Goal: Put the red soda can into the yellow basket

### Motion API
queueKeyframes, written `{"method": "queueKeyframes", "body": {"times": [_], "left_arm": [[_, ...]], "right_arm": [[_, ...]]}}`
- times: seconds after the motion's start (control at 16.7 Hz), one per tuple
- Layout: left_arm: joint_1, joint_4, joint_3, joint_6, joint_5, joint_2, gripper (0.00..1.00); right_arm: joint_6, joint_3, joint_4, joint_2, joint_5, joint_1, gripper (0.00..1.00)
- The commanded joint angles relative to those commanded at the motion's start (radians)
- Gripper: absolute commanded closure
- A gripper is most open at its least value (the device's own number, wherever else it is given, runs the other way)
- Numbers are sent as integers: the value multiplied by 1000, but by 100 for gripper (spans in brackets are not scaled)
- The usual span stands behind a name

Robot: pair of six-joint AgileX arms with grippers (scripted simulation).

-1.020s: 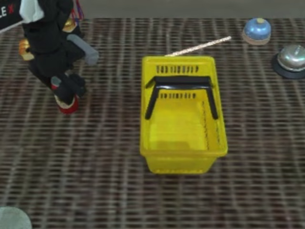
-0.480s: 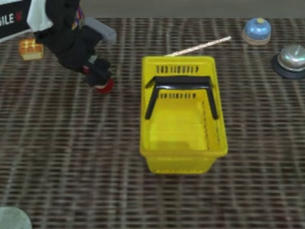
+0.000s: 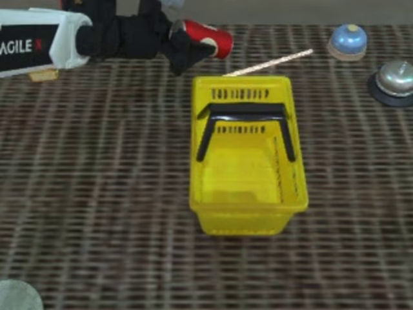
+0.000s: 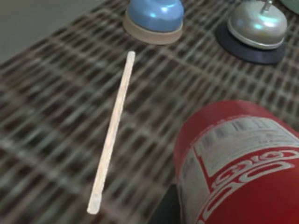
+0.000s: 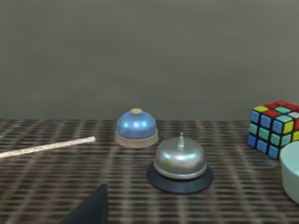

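Basket: one yellow basket (image 3: pixel 248 155) at the table's middle, black handles folded across it.
Stick: one pale stick (image 3: pixel 270 62) just behind the basket.
Can: one red soda can (image 3: pixel 205 37) lying sideways, raised near the far edge, left of the basket.
Left gripper (image 3: pixel 184 48): stretched rightward, clamped on the can.
Bells: two, a blue bell (image 3: pixel 348 41) and a silver bell (image 3: pixel 395 80), far right.

Left arm swung from the counter's left side toward the far edge. Left pincer (image 3: pixel 187 48) now carries the red soda can (image 3: pixel 208 37) lying sideways, apparently lifted off the counter, just beyond the yellow basket's (image 3: pixel 248 213) far-left corner. Small orange object (image 3: pixel 44 75) now partly under the arm.
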Motion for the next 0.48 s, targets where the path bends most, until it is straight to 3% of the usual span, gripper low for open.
{"method": "queueKeyframes", "body": {"times": [0.24,0.48], "left_arm": [[-21,369,-100,-120,249,-49,100],[-35,589,-169,-199,421,-97,100]], "right_arm": [[0,0,0,0,0,0,0],[0,0,0,0,0,0,0]]}}
